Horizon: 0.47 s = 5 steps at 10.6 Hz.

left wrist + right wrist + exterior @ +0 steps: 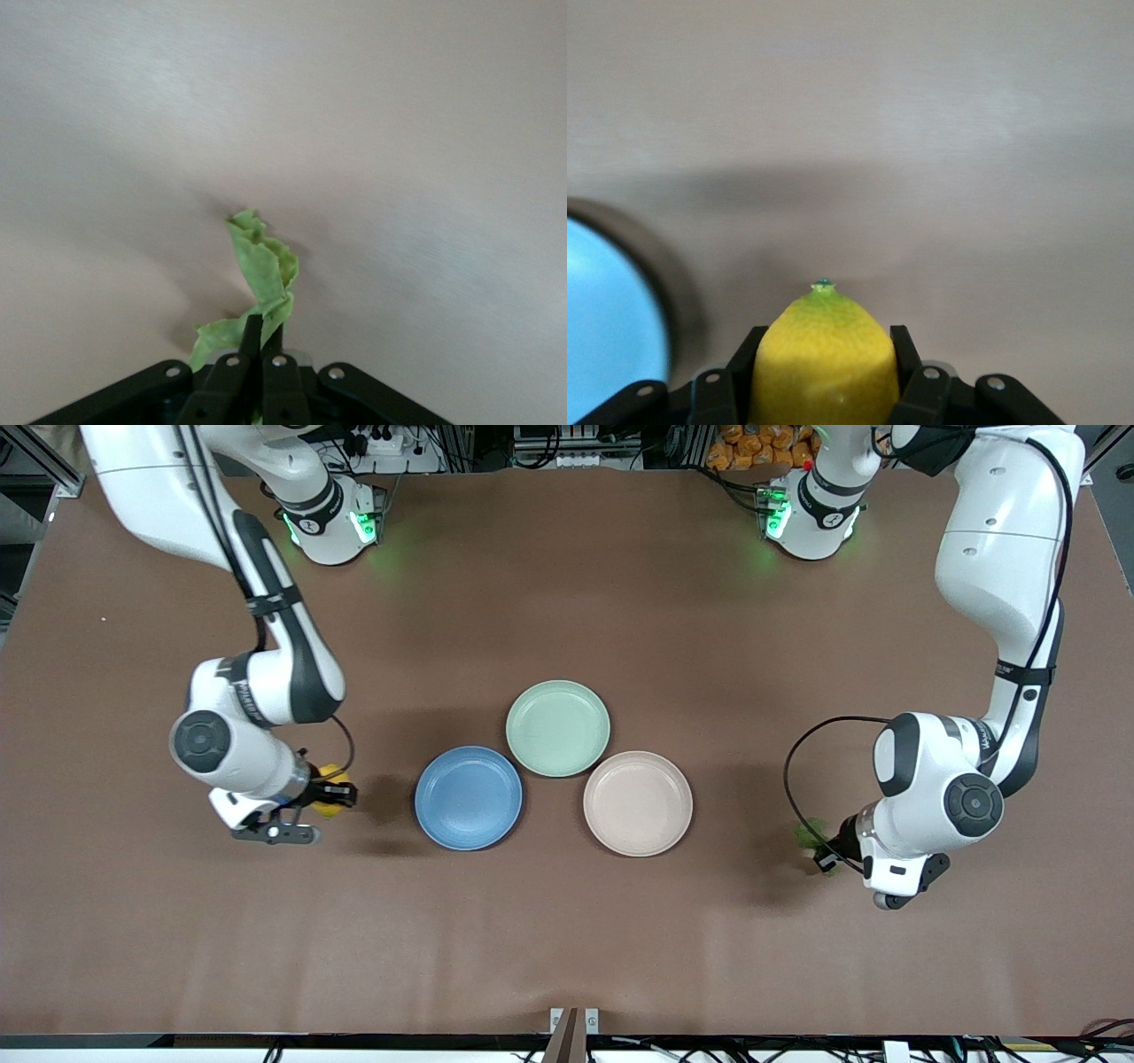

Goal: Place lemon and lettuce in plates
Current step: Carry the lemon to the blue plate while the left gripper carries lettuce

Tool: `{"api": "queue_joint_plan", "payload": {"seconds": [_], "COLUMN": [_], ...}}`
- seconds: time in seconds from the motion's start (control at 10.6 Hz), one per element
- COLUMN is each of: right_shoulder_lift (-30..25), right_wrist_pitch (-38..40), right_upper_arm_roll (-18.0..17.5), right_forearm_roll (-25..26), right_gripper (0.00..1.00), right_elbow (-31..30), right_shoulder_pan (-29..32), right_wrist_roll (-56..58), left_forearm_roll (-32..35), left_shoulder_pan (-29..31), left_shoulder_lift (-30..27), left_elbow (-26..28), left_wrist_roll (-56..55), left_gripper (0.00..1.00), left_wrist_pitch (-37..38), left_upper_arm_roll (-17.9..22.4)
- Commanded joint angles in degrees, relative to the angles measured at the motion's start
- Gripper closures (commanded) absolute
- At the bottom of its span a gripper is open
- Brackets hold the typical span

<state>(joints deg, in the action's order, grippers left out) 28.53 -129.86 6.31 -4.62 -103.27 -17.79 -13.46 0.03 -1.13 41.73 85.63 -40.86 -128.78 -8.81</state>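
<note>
My right gripper (339, 794) is shut on the yellow lemon (326, 809), low over the table beside the blue plate (469, 798), toward the right arm's end. In the right wrist view the lemon (824, 363) fills the gap in the gripper (827, 341), and the blue plate's rim (607, 319) shows at the edge. My left gripper (826, 856) is shut on the green lettuce (808, 835), low over the table toward the left arm's end, beside the beige plate (638, 803). In the left wrist view the lettuce (261, 266) sticks out of the pinched gripper (266, 323).
A mint-green plate (558, 728) lies farther from the front camera, touching both the blue and beige plates. All three plates hold nothing. Brown table (567, 939) stretches wide around them.
</note>
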Motion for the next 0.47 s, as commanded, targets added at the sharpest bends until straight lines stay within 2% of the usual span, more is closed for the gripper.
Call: {"api": "queue_joint_plan", "payload": {"seconds": [0.0,0.19,0.38], "right_shoulder_lift": [3.10,6.34,8.81], "right_wrist_pitch": [0.48,0.13,-4.50], "right_upper_arm_roll": [0.20,0.20,0.20], "right_forearm_roll": [-3.02,-3.56,-3.56], "right_gripper": [0.88,0.88,0.88], "right_elbow": [4.73,7.80,8.87], "right_shoulder_pan": [-4.08,-6.81,-9.71], "right_wrist_roll": [-3.76,-5.52,-6.22], "left_forearm_roll": [-1.53,-1.44,-1.18], "left_shoulder_pan": [-0.98,-1.07,-1.25], "left_shoulder_lift": [-1.56,-2.26,-2.53], "left_elbow": [0.50,0.50,0.50], "left_wrist_roll": [-2.63,-6.58,-7.13], "left_gripper": [1.00,1.00,1.00], "left_wrist_pitch": [-0.15,-0.15,-0.24], "left_upper_arm_roll": [-1.47,-4.10,-6.29]}}
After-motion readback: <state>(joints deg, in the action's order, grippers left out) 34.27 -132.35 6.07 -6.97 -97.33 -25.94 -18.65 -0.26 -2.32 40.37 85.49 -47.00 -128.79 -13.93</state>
